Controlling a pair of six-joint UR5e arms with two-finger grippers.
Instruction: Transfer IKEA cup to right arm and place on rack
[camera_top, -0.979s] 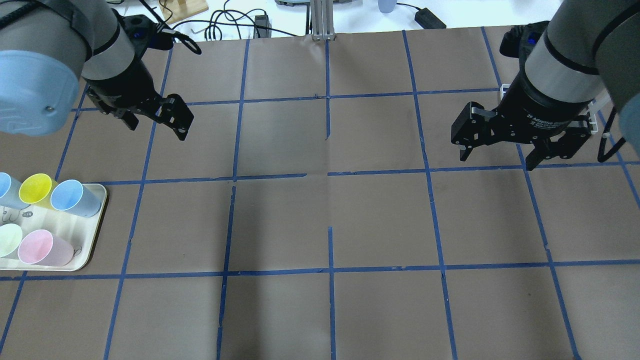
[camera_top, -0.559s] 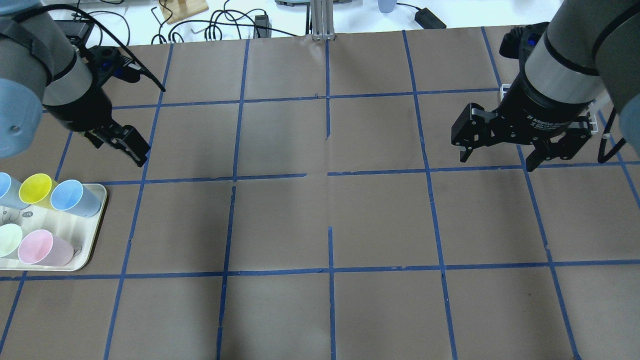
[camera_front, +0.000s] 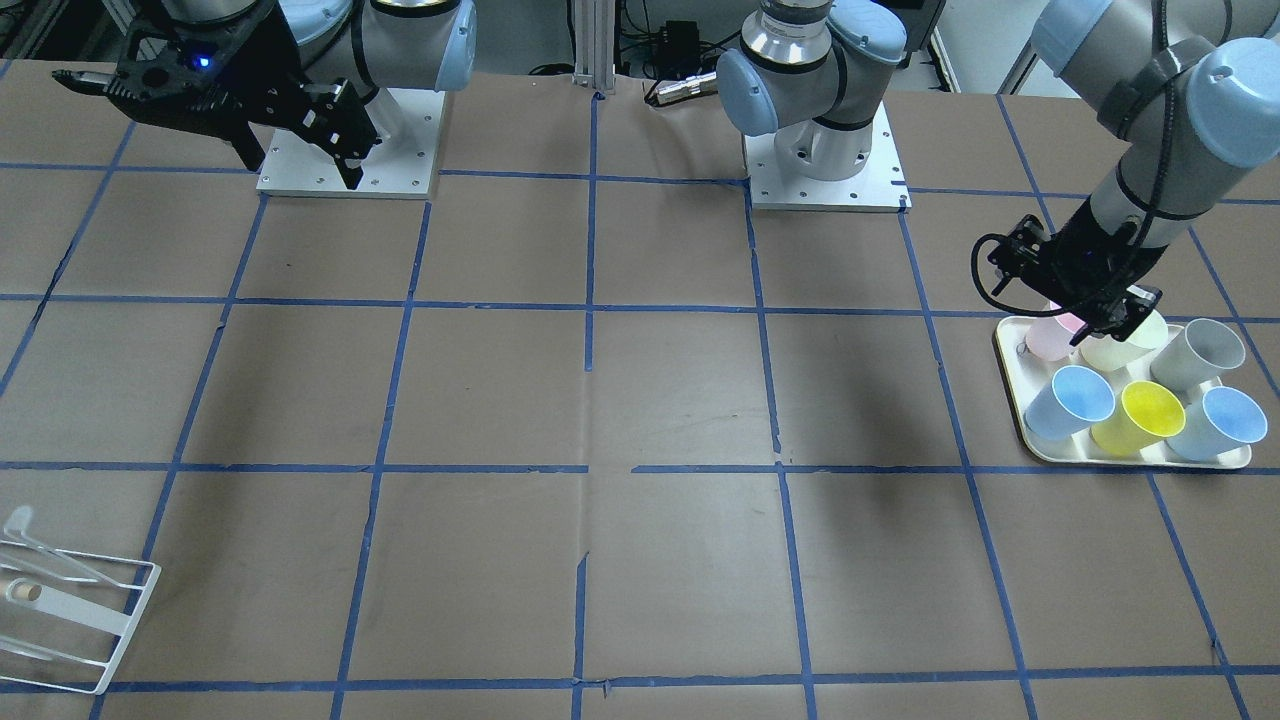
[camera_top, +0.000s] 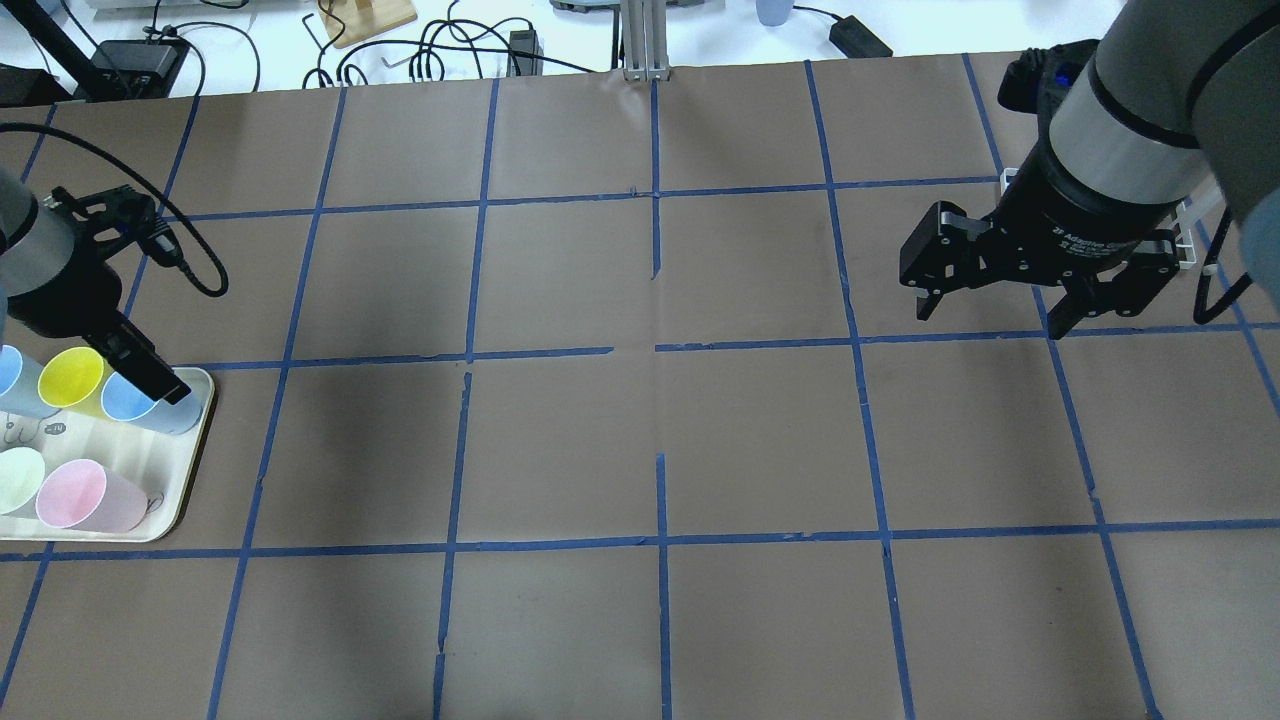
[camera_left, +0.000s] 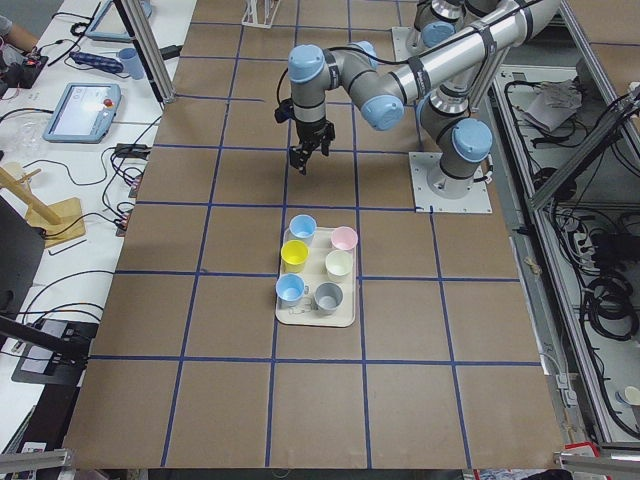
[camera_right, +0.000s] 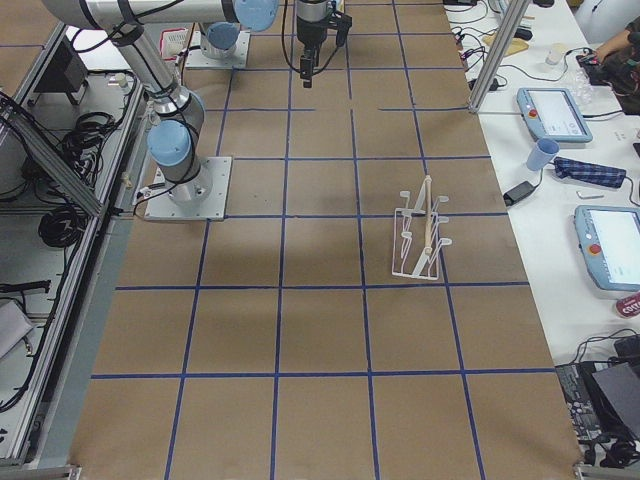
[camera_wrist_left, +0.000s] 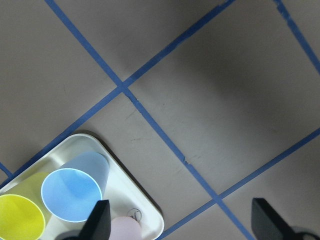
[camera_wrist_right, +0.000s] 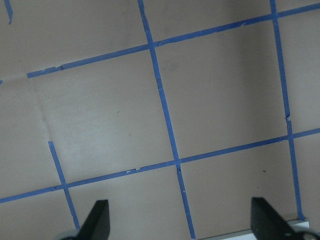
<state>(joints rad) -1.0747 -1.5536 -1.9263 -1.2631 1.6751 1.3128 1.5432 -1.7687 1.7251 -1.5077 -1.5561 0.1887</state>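
The pale pink IKEA cup stands upright on the cream tray at the table's left edge. It also shows in the front view and at the lower edge of the left wrist view. My left gripper is open and empty, high beside the tray's cups; in the front view it appears just over the pink and cream cups. My right gripper is open and empty, held high at the far right. The white wire rack stands beyond it, mostly hidden in the overhead view.
On the tray with the pink cup are two blue cups, a yellow cup, a pale cream cup and a grey cup. Blue tape lines grid the brown table. Cables and a wooden stand lie beyond the far edge.
My left arm has swung from the far-left part of the table towards me and lowered until its gripper is near the tray. The right gripper has barely moved.
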